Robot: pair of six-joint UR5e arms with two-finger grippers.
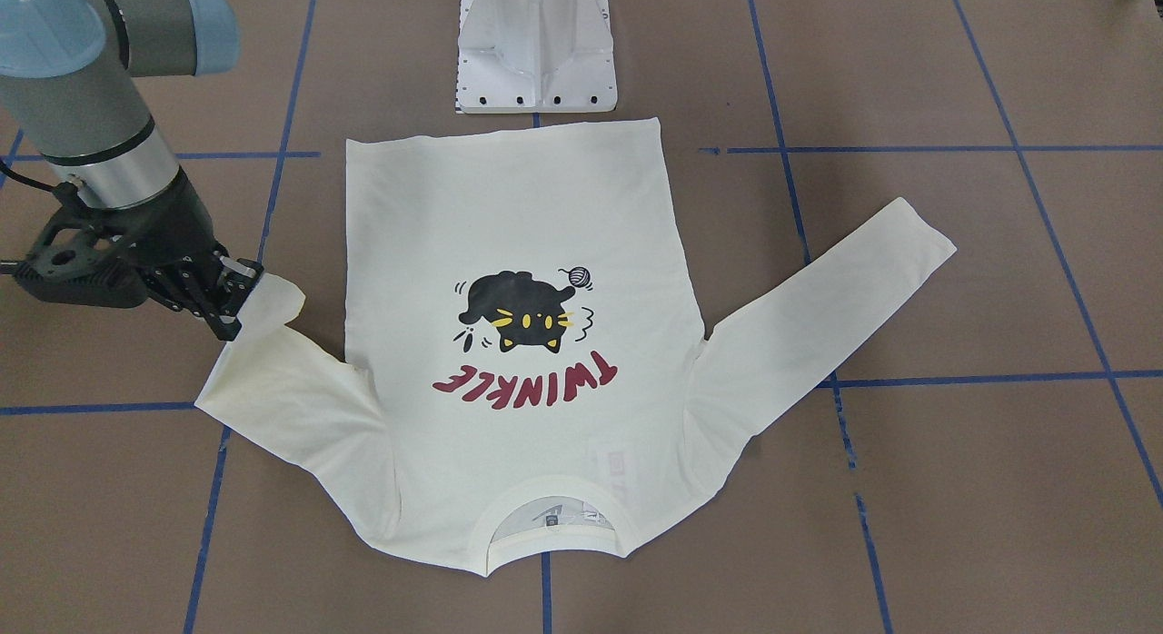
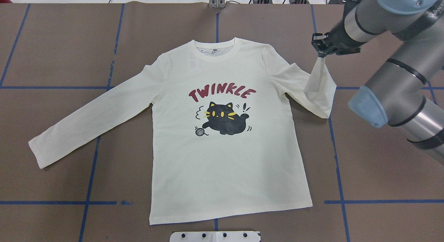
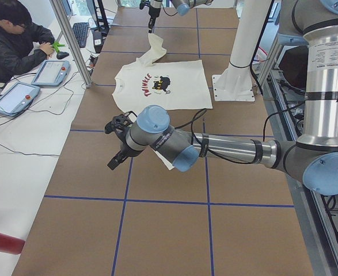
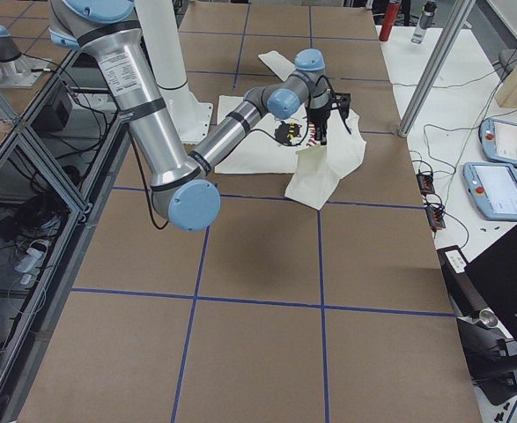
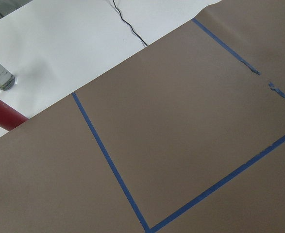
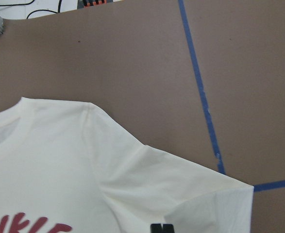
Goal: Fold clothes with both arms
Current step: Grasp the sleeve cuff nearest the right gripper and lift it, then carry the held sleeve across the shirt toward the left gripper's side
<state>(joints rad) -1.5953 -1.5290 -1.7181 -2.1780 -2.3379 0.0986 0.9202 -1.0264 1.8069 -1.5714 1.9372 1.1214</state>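
Observation:
The cream-white long-sleeved shirt point(image 2: 222, 158) lies flat, print up, with the black cat and red "TWINKLE" showing point(image 1: 522, 380). Its collar points away from the robot's base. My right gripper point(image 2: 321, 51) is shut on the cuff of the sleeve point(image 2: 317, 86) on my right and holds it off the table, so that sleeve is bent back at the elbow. The same gripper point(image 1: 232, 302) shows in the front-facing view. The other sleeve point(image 2: 86, 120) lies straight and flat. My left gripper point(image 3: 116, 150) hovers over bare table away from the shirt; it is open.
The white pedestal base point(image 1: 536, 53) stands just past the shirt's hem. Blue tape lines point(image 2: 93, 165) cross the brown table cover. A person point(image 3: 13, 40) sits at a side table with control tablets point(image 3: 50, 72). A red bottle point(image 3: 2, 241) stands near that table's edge.

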